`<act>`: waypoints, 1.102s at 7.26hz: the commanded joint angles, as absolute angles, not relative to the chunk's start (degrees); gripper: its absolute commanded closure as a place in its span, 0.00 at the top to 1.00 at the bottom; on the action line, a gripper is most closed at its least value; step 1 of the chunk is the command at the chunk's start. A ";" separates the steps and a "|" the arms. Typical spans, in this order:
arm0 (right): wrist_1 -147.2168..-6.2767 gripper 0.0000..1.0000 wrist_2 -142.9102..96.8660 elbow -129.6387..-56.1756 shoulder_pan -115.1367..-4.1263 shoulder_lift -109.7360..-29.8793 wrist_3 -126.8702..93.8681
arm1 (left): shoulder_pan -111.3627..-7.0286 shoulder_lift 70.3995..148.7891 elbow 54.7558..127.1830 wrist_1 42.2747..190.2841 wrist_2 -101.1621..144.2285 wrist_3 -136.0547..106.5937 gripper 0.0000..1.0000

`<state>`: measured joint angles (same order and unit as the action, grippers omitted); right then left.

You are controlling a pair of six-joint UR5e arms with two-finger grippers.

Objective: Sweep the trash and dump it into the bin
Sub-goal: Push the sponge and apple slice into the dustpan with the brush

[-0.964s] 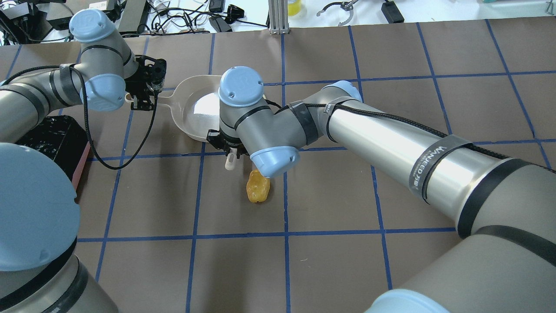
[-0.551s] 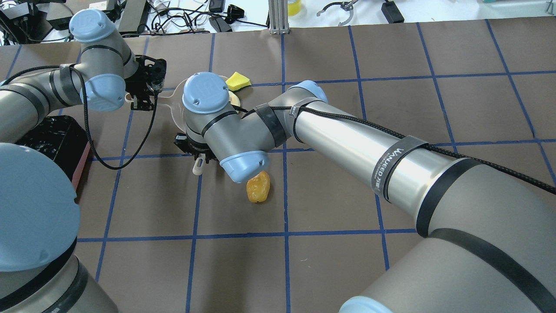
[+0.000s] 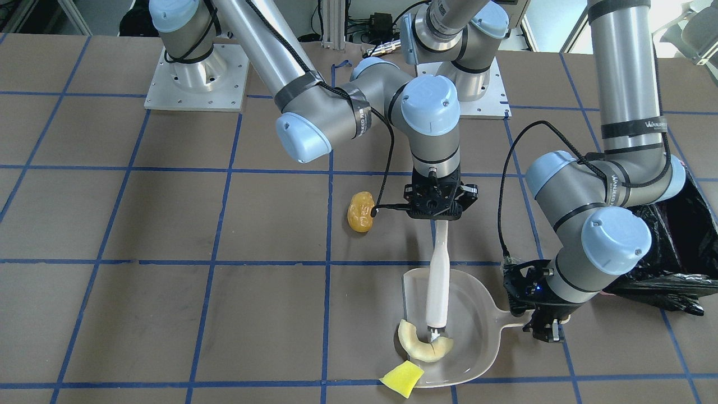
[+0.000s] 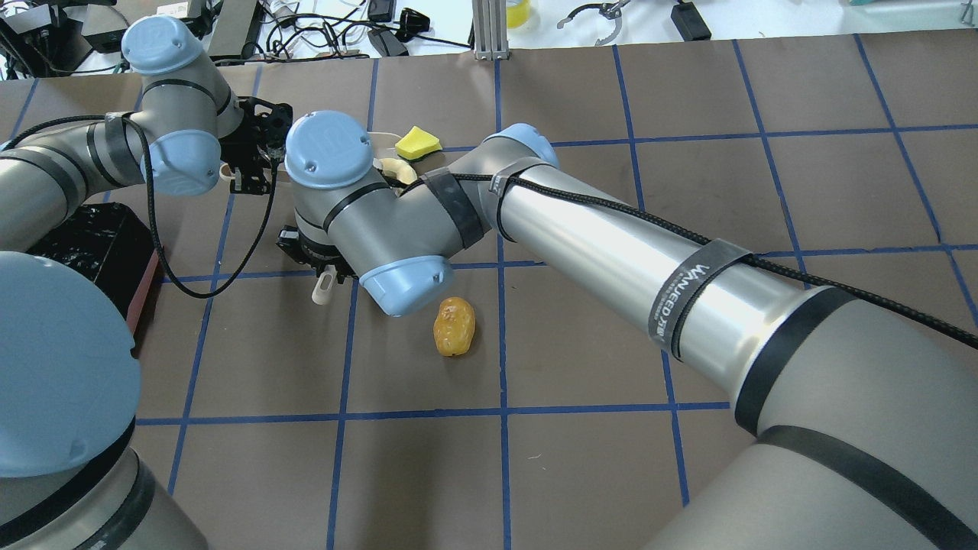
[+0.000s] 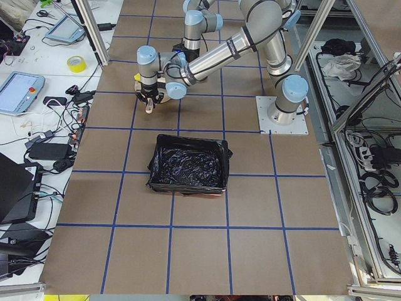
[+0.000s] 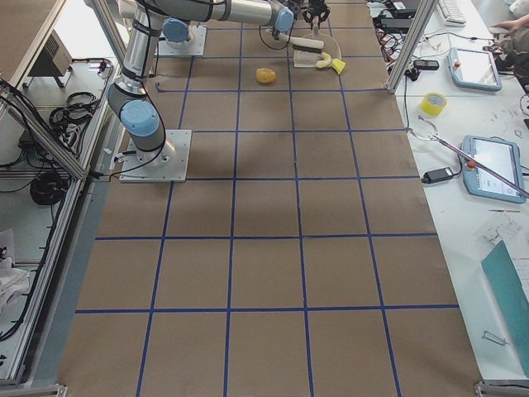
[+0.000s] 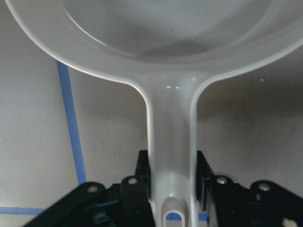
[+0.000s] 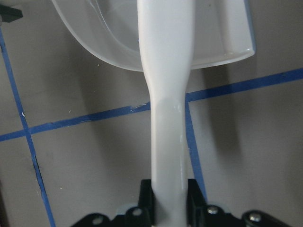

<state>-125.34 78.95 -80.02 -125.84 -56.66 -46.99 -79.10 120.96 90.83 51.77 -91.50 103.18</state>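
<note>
Within the last second the right arm (image 4: 611,244) swings its wrist across the table toward the robot's left, uncovering ground it was hiding, while the left arm (image 4: 53,168) stays put. The bin (image 5: 188,164) sits well apart on the left side and shows only its black liner, so dumping is still ahead. The dustpan (image 3: 493,342) lies flat where it was, its handle clamped between the narrow-set jaws of the left gripper (image 7: 173,175). The brush (image 3: 437,280) travels with the right wrist; the right gripper (image 8: 170,189) is closed tight on its white handle, and the far end reaches over the pan. There the tip hovers above the cream crescent (image 3: 424,343), which lies inside the pan, so I judge that 1 of 3 scraps is gathered. The yellow wedge (image 3: 401,379) sits just outside the pan's open lip, and whether it touches the lip I cannot tell. The amber lump (image 3: 360,211) rests on open table in its earlier spot, untouched, apart from pan and brush.
</note>
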 commanded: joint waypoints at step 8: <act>-125.58 0.00 88.42 -79.72 -112.15 -52.39 -18.00 | -79.10 121.11 91.14 51.77 -91.49 103.10 0.32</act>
